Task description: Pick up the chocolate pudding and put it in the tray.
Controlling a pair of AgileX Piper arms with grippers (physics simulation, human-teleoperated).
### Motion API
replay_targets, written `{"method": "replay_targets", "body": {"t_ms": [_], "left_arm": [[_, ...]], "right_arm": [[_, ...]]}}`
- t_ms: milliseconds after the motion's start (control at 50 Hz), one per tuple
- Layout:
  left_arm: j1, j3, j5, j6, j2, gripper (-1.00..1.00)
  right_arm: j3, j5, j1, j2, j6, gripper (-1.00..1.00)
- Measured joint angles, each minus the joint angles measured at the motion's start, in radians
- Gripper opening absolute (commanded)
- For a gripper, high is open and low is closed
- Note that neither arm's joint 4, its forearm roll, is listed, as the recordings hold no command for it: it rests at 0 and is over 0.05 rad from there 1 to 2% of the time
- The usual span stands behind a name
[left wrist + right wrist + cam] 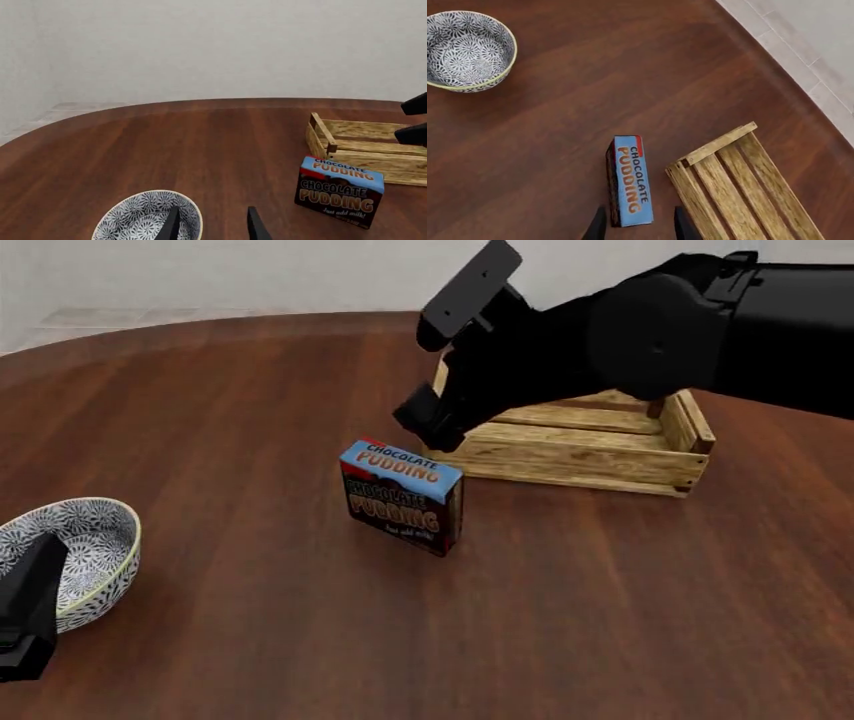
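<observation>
I've hung my right end effector (635, 225) open and empty over the small blue-topped chocolate pudding carton (400, 497), upright on the brown worktop (267, 390) just beside the wooden slatted tray (587, 445), not yet straddling its narrow top.

Blue-topped brown pudding carton (400, 496), floral grey-white bowl (74, 555)

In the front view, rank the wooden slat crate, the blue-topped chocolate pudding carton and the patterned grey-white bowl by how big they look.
Largest to smallest:
1. Light-brown wooden slat crate, though the right arm hides part of it.
2 and 3. Patterned grey-white bowl and blue-topped chocolate pudding carton look alike; the bowl sits nearer the camera and is partly covered, so I won't rank them.
</observation>
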Motion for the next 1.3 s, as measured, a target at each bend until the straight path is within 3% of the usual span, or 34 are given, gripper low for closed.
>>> {"method": "replay_targets", "body": {"t_ms": [720,1300], "left_arm": [[0.0,0.0,0.0,0.0,0.0,1.0],[0.0,0.0,0.0,0.0,0.0,1.0]], "right_arm": [[-0.021,0.071,0.032,0.025,-0.104,1.0],[-0.026,0.047,0.01,0.066,-0.088,1.0]]}}
